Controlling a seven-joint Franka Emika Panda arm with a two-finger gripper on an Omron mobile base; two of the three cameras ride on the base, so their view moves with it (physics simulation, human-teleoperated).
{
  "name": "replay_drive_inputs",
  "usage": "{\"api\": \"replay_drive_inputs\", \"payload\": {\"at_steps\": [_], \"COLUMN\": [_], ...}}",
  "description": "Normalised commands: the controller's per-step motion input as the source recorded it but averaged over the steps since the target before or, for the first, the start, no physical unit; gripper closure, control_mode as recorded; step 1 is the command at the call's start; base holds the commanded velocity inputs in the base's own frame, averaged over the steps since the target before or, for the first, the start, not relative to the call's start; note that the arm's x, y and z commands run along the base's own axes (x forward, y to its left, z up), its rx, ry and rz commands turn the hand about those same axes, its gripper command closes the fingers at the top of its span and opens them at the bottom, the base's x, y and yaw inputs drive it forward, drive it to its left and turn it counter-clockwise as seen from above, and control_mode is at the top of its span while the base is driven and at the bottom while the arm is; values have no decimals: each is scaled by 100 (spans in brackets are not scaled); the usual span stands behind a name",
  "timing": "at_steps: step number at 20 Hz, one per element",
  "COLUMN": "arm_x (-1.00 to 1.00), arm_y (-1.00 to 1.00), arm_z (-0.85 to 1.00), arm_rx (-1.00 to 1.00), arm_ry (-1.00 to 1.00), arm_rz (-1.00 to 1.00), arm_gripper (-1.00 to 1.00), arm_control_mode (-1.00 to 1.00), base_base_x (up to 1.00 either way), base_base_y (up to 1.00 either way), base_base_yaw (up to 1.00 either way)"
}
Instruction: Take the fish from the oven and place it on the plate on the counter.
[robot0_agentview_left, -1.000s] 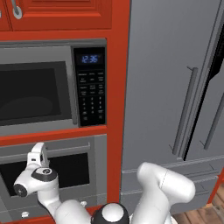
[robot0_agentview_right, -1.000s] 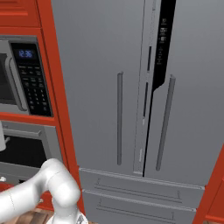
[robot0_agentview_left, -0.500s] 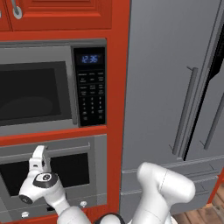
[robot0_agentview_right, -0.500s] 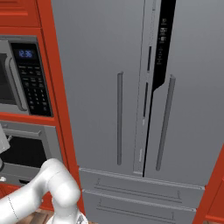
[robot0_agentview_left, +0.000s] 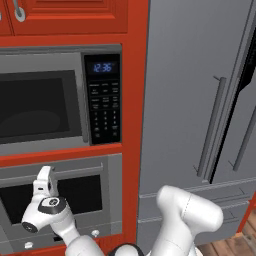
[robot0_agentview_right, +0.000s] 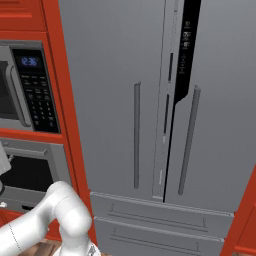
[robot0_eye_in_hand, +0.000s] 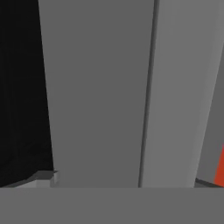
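One oven, grey steel, door closed, dark window, bar handle across the top; set below a microwave in red cabinetry. Gripper raised just in front of the handle, jaws spread wide, holding nothing. Steel fridge stands alongside. Fish unseen behind the closed door.

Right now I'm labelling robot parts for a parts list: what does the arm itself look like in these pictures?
The arm is glossy white, built of fat rounded segments like bent tubes. A dark band with a ring of small dots runs round its wrist, and a dark joint cap sits low between the segments. Its small blocky white hand ends in the claw. No cables show.
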Motion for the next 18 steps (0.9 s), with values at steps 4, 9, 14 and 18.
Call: {"api": "replay_drive_inputs", "payload": {"at_steps": [4, 9, 14, 18], "arm_x": [0, 0, -7, -21], "arm_y": [0, 0, 0, 0], "arm_z": [-1, -1, -6, -31], "arm_rx": [0, 0, 0, 0], "arm_ry": [0, 0, 6, 15], "arm_rz": [0, 0, 0, 0], "arm_gripper": [100, 100, 100, 100], "arm_control_mode": [-100, -100, -100, -100], "base_base_x": [0, 0, 0, 0], "base_base_y": [0, 0, 0, 0], "base_base_yaw": [0, 0, 0, 0]}}
